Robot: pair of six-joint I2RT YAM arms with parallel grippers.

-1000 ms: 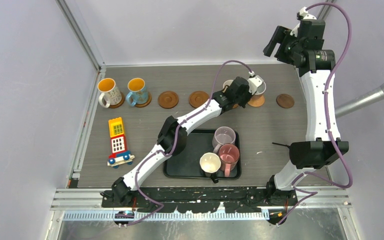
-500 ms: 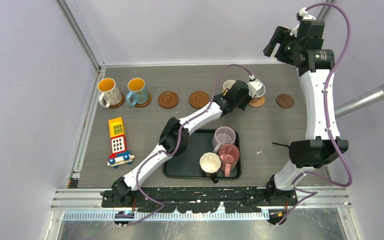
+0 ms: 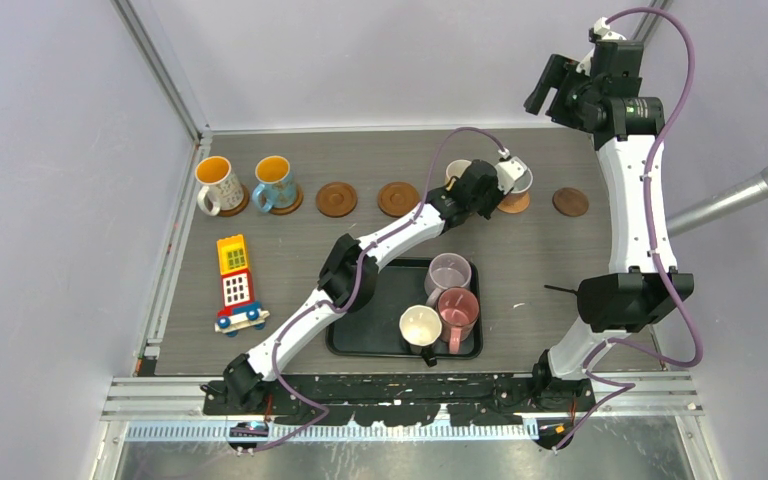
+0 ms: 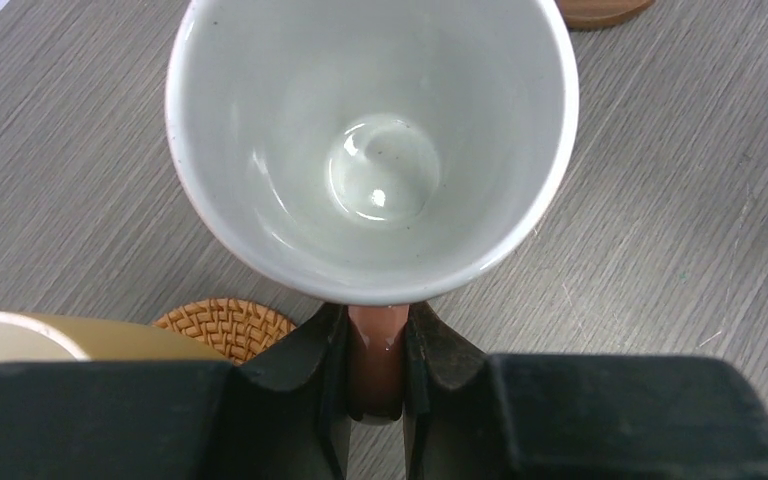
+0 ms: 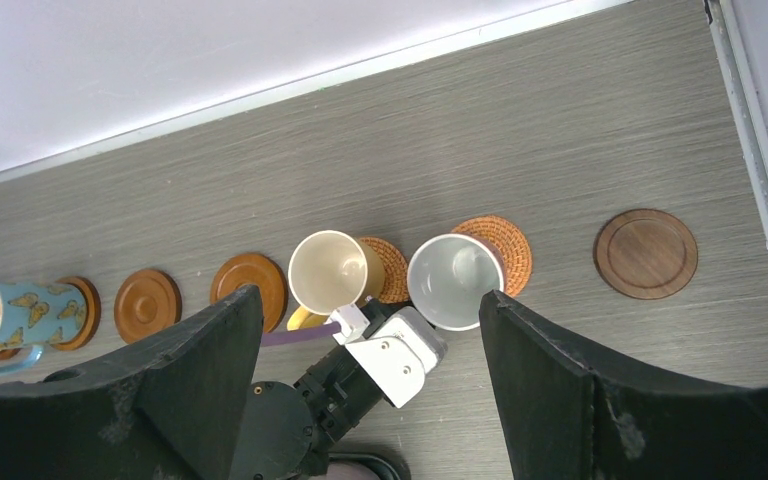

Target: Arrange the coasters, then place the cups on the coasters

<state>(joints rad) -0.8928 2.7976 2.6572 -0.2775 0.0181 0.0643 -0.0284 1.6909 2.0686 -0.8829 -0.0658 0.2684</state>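
Observation:
My left gripper (image 4: 377, 340) is shut on the pinkish handle of a cup with a white inside (image 4: 370, 150). That cup (image 3: 515, 179) sits over a woven coaster (image 3: 513, 204) in the back row; whether it rests on it I cannot tell. Beside it a yellow cup (image 3: 457, 173) stands on another woven coaster (image 5: 390, 268). Two orange-inside cups (image 3: 218, 183) (image 3: 274, 180) stand on coasters at the left. Three coasters lie bare (image 3: 337, 198) (image 3: 398, 197) (image 3: 570, 202). My right gripper (image 3: 552, 85) hangs open high above the back right.
A black tray (image 3: 360, 335) near the front holds a lilac cup (image 3: 448, 272), a pink cup (image 3: 458, 308) and a cream cup (image 3: 420, 326). A yellow toy block on wheels (image 3: 235, 283) lies at the left. A metal frame rail (image 3: 165, 270) borders the table's left side.
The left gripper has shifted slightly with the cup over the woven coaster, then held still. The right arm has barely moved.

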